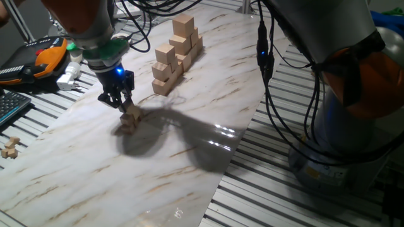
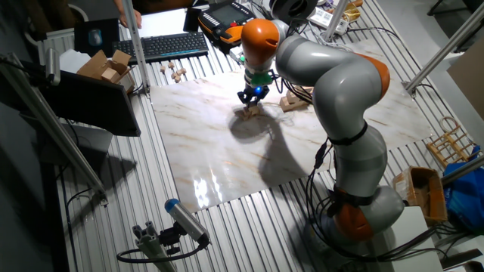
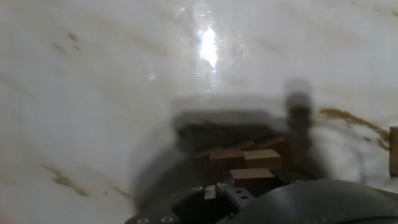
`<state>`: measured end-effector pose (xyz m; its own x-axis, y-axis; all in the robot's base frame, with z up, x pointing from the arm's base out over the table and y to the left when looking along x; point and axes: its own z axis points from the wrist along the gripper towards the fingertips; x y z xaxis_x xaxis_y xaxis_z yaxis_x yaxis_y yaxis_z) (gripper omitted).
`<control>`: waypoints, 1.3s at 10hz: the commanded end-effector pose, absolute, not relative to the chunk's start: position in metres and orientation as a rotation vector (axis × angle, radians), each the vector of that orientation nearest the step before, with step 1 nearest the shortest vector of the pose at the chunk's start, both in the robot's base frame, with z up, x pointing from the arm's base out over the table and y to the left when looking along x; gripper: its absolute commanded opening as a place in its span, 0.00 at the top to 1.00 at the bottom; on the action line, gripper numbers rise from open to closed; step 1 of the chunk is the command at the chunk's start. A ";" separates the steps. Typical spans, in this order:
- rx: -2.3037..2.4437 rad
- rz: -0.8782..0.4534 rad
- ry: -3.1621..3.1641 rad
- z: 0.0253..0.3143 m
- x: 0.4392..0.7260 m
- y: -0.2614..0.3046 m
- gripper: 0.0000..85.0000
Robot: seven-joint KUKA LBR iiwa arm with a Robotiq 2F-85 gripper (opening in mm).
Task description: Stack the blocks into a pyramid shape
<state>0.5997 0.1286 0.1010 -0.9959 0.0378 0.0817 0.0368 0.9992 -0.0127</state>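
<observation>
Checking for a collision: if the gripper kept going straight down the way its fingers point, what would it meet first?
Probably the small pile of plain light-wood cubes directly beneath the gripper; its fingertips appear at or touching the top cube. Below lies the marble-patterned tabletop. The hand view is blurred, so contact is uncertain.

I'm looking at a robotics lab: the table (image 2: pixel 227 227) is showing slatted aluminium profile with a marble-look board (image 2: pixel 227 151) on top, a teach pendant (image 2: pixel 224 13) and keyboard (image 2: pixel 172 45) are sitting at the edge, cables (image 1: pixel 271 94) are hanging off the arm (image 2: pixel 340 83).
</observation>
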 end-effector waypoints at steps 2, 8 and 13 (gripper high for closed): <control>-0.015 0.043 -3.071 0.099 0.600 0.130 1.00; 0.013 0.005 -3.076 0.095 0.602 0.128 1.00; 0.059 0.037 -3.095 0.092 0.603 0.128 1.00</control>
<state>0.6028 0.1280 0.0912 -0.9982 -0.0379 0.0458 -0.0389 0.9990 -0.0218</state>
